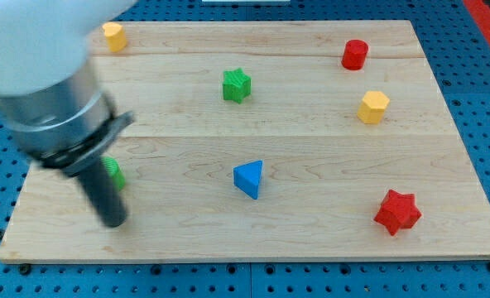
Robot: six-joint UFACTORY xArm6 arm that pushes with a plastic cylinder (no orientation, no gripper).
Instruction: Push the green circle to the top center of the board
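The green circle (115, 172) lies near the board's lower left, mostly hidden behind my dark rod. My tip (114, 222) rests on the board just below the green circle, toward the view's bottom. The arm's large grey body covers the view's upper left. A green star (237, 84) sits near the top centre of the wooden board (311, 240).
A blue triangle (249, 179) lies at the board's middle. A red star (396, 212) is at the lower right. A yellow hexagon (374, 107) and a red cylinder (354, 55) are at the upper right. A yellow block (113, 36) sits at the top left.
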